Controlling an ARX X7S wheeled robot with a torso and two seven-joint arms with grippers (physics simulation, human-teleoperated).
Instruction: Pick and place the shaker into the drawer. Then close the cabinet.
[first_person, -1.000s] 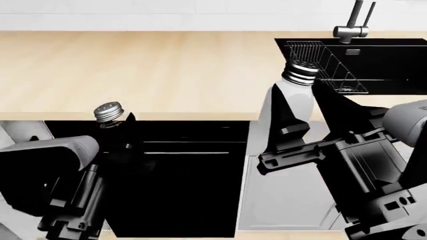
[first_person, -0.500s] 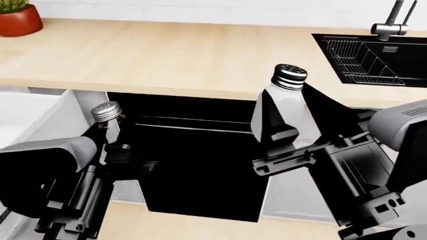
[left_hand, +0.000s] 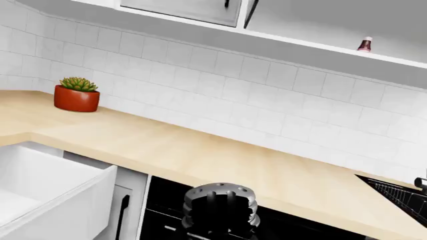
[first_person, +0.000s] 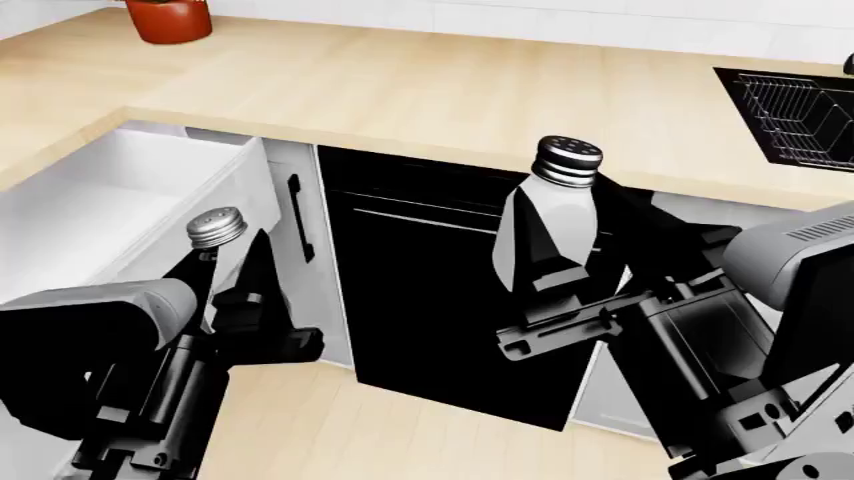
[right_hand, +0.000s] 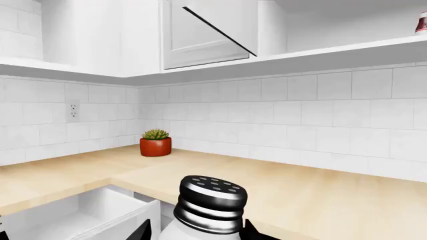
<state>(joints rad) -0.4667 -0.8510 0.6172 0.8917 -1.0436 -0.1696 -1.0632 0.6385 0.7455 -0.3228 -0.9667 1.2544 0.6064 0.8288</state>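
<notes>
Right gripper (first_person: 571, 208) pinches the shaker (first_person: 566, 165) upright by its whitish body, in the air well right of the open drawer (first_person: 200, 178). We judge it light, stiff and slippery (hold mid-body). Left gripper (first_person: 227, 258), beside the drawer, clamps a clearer bottle (first_person: 215, 228).

Home kitchen, wooden countertop (first_person: 441, 95), white tiled backsplash (left_hand: 267, 100), black sink (first_person: 794, 120), wall cabinets (right_hand: 200, 35)

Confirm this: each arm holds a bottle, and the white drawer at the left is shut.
Wrong on the drawer: the head view shows it pulled open, its white inside visible. The rest holds: the right gripper holds the shaker and the left gripper holds the bottle.
</notes>
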